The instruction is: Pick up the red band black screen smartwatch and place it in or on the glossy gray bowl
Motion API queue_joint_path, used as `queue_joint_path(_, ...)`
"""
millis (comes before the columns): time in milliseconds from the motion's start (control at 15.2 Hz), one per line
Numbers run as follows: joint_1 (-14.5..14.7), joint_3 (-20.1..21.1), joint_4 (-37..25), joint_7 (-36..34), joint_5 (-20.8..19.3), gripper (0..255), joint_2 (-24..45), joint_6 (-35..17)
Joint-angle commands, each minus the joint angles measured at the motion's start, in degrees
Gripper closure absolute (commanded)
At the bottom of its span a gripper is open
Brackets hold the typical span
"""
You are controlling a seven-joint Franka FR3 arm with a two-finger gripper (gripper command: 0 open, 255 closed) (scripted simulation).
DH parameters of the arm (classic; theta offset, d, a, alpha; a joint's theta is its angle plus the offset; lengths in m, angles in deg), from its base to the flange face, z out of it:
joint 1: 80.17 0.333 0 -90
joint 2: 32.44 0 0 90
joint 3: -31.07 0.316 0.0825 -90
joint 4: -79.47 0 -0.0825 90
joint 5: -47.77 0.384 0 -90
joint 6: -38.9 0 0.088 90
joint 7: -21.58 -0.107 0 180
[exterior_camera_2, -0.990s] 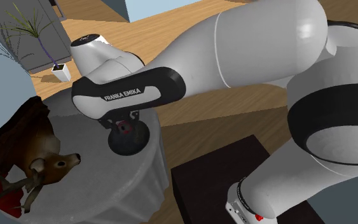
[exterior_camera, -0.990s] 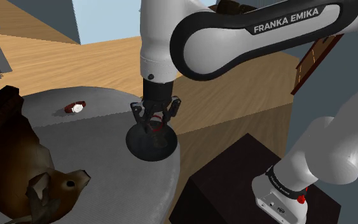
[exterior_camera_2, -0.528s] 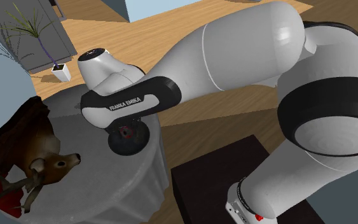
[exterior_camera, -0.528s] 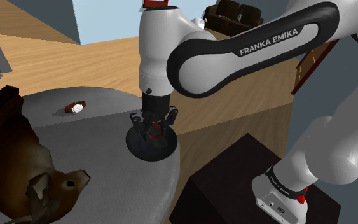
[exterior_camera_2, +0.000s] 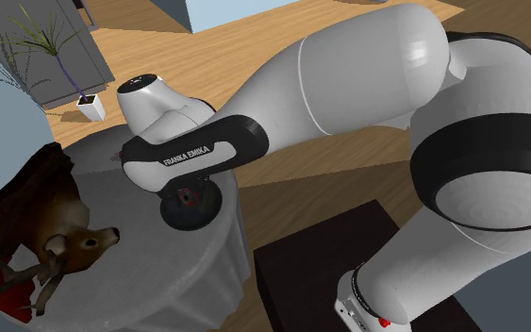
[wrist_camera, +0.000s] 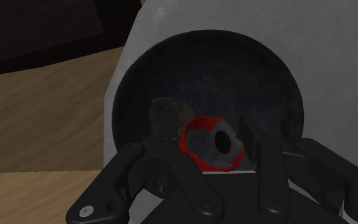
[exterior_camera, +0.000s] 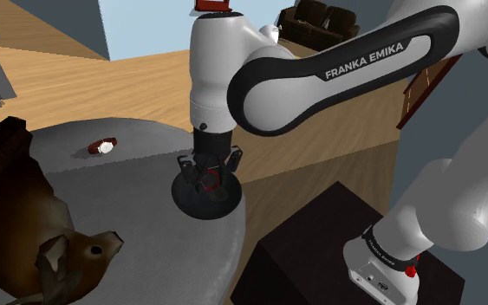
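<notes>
Hidden: near rim of dark bowl behind hand; screen of smartwatch hard to read.
Hand: clasped on the red-banded smartwatch from both sides.
Smartwatch: just above the bowl's hollow.
Change: hand lower than one second ago, hardly moved since half a second.

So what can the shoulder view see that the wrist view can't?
The shoulder view adds the brown deer toy and a small red-and-white thing farther along the grey table. The wrist view adds the dark inside of the bowl and the black screen of the smartwatch. Both share the bowl, the red-banded smartwatch and the black fingers clasping it.
</notes>
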Motion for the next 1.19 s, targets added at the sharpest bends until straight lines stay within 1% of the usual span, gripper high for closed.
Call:
queue_joint_path(0,0.0,0.0,0.0,0.0,0.0,0,0.0,0.0)
queue_joint_path(330,0.0,0.0,0.0,0.0,0.0,0,0.0,0.0)
queue_joint_path(594,-0.5,-0.3,-5.0,0.9,1.1,0,-2.5,7.2)
queue_joint_path(1122,-0.5,-0.3,-5.0,0.9,1.1,0,-2.5,7.2)
